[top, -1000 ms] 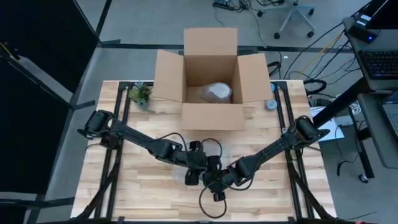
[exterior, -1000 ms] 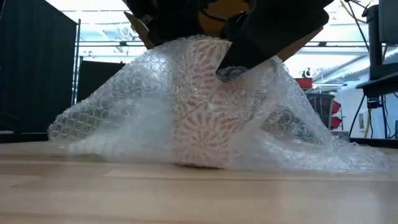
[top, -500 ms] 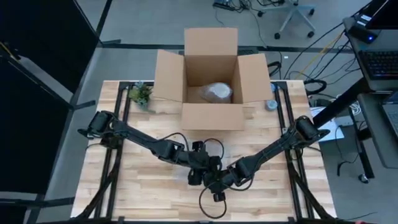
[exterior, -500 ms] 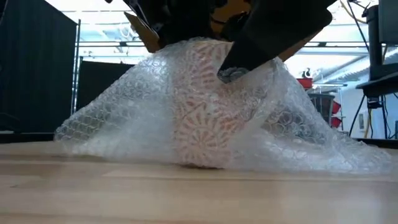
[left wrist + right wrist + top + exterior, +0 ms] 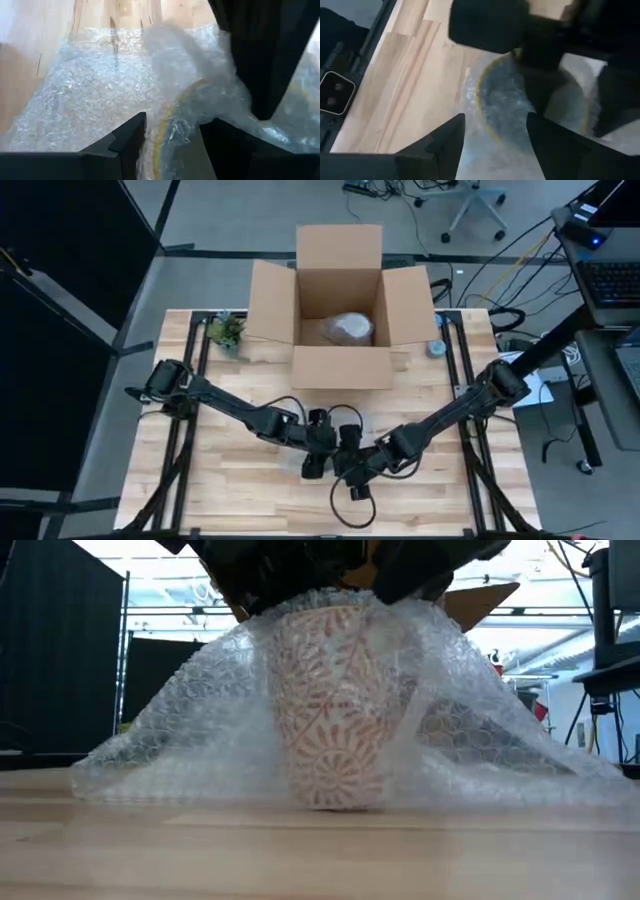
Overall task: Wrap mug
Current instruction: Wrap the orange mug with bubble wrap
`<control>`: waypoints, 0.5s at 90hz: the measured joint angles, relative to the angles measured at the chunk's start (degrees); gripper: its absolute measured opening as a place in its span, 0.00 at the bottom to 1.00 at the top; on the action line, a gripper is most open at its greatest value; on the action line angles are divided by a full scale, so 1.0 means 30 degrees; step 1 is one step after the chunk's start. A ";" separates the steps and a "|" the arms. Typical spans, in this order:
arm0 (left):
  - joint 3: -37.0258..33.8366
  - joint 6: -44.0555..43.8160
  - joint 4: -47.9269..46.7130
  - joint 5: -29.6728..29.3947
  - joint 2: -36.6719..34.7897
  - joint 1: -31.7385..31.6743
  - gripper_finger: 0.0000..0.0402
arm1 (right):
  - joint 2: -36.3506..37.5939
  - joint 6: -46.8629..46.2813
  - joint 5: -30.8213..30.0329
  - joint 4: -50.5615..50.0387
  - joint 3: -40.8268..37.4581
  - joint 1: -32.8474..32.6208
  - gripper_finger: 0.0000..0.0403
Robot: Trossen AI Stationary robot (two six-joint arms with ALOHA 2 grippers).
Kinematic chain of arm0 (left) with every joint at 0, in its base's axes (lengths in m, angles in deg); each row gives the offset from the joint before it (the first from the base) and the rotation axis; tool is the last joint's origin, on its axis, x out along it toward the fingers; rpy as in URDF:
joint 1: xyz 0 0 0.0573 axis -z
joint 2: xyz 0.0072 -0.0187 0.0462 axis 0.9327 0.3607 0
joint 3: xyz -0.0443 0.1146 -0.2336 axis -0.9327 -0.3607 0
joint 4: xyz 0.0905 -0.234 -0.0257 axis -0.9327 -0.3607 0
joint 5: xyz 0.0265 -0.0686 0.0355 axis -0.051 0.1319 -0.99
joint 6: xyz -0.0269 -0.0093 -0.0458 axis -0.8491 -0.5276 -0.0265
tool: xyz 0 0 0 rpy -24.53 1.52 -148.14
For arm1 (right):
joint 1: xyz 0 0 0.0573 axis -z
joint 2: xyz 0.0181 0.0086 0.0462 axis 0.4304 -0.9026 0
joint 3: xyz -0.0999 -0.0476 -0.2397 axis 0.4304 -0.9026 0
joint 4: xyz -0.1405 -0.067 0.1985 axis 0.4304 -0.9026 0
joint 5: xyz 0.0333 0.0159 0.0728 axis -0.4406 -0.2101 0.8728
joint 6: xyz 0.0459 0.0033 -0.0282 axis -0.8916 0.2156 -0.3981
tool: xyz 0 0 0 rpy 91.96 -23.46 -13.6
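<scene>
Bubble wrap (image 5: pixel 190 730) is being draped over the upright mug (image 5: pixel 335 705), left gripper (image 5: pixel 172 132) and right gripper (image 5: pixel 495 125) each pinching wrap at the rim; tucking it inside seemingly comes next.

My mug (image 5: pixel 335 710) is cream with an orange-red leaf and sunburst pattern, its rim seemingly yellow. The bubble wrap (image 5: pixel 180 730) over it is clear. The table (image 5: pixel 300 850) is pale wood, the far box (image 5: pixel 340 310) brown.
</scene>
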State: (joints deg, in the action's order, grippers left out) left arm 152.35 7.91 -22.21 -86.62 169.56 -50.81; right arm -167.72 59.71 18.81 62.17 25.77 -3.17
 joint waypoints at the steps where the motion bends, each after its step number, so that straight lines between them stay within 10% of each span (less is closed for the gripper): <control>1: 0.0000 -0.0001 -0.0006 0.0000 0.0000 0.0000 0.44 | 0.0023 0.0001 -0.0008 0.0008 0.0001 0.0000 0.50; 45: 0.0203 -0.0061 -0.0562 -0.0049 0.0000 -0.0044 0.44 | -0.2067 0.0003 -0.0432 0.1273 0.0153 0.0174 0.50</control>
State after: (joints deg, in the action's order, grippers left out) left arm 152.96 7.72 -23.90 -86.77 169.56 -50.94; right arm -173.92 59.72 17.51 65.99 26.23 -2.65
